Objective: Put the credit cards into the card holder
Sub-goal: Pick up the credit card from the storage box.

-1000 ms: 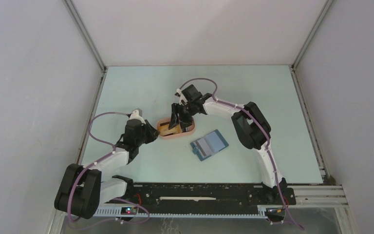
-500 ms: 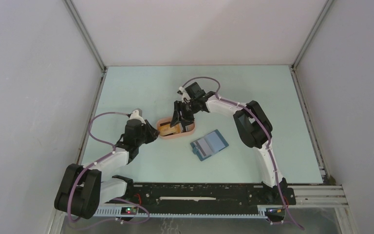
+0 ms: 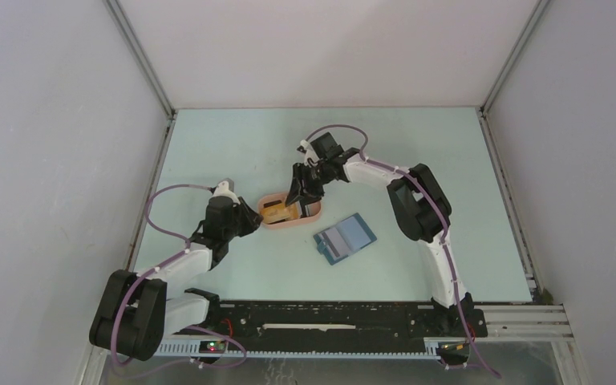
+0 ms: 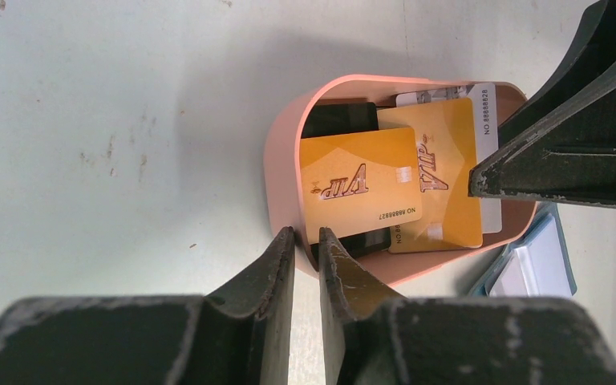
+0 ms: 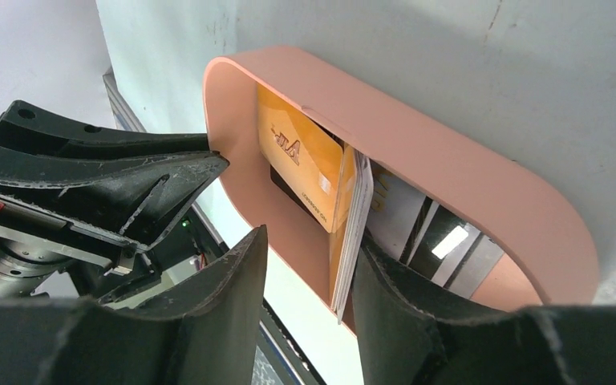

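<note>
The credit cards lie in a salmon-pink tray (image 3: pixel 293 227): two yellow-orange cards (image 4: pixel 361 180), a whitish one (image 4: pixel 489 112) and a black one (image 4: pixel 341 119). The dark-blue card holder (image 3: pixel 345 238) lies open on the table, right of the tray. My left gripper (image 4: pixel 305 241) is shut on the tray's near-left rim (image 4: pixel 281 152). My right gripper (image 5: pixel 309 273) is open over the tray's right end. A yellow card (image 5: pixel 301 156) and the whitish card (image 5: pixel 354 216) stand on edge between its fingers, against the right finger (image 5: pixel 393 289).
The left gripper's black body (image 5: pixel 104 188) is close to the right gripper, across the tray. A corner of the card holder (image 4: pixel 537 269) shows just past the tray. The arm bases and a black rail (image 3: pixel 329 317) run along the near edge.
My right gripper has shifted slightly back, over the tray's right end. The left gripper, the tray and the card holder have not moved.
</note>
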`<action>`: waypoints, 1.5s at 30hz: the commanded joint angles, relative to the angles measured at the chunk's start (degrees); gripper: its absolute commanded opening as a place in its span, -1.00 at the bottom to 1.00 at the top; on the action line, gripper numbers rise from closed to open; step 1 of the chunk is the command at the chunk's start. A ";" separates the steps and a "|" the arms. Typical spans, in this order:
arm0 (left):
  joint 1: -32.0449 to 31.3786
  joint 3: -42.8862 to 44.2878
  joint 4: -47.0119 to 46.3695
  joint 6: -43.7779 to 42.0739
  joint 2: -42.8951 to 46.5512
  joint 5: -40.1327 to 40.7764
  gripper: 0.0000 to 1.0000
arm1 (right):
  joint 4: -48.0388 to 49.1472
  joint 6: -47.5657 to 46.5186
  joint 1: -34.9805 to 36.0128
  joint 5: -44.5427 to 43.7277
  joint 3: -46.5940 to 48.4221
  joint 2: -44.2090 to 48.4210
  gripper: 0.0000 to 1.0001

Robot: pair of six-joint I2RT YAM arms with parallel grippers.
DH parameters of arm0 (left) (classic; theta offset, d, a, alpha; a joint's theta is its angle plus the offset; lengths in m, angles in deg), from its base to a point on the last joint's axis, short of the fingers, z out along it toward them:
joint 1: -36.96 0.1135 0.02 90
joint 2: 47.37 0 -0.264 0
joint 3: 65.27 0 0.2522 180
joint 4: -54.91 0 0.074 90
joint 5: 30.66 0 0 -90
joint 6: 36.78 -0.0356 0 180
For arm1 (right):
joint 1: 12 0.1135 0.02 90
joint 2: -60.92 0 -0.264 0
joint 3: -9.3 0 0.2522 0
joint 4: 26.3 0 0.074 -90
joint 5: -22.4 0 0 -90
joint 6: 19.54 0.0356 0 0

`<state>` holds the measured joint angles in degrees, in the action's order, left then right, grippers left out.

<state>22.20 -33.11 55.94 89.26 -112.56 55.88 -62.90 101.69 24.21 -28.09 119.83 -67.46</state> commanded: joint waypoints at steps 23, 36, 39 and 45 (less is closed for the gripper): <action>-0.44 2.96 0.89 -0.70 1.30 -0.55 -0.58 | 1.47 -0.96 -2.22 2.22 -1.42 3.55 -0.32; -0.43 3.05 1.26 -0.87 1.58 -0.31 -0.58 | 1.41 -1.32 -2.57 2.29 -1.84 3.96 -0.37; -0.44 3.05 1.37 -0.95 1.59 -0.31 -0.58 | 1.46 -1.32 -2.80 2.41 -1.93 4.09 -0.37; -0.44 3.14 1.49 -0.96 1.47 -0.23 -0.58 | 1.50 -1.35 -3.14 2.37 -2.36 4.25 -0.42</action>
<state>22.09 -33.11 56.53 89.21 -112.17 55.92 -62.48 101.23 21.48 -26.56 117.91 -67.13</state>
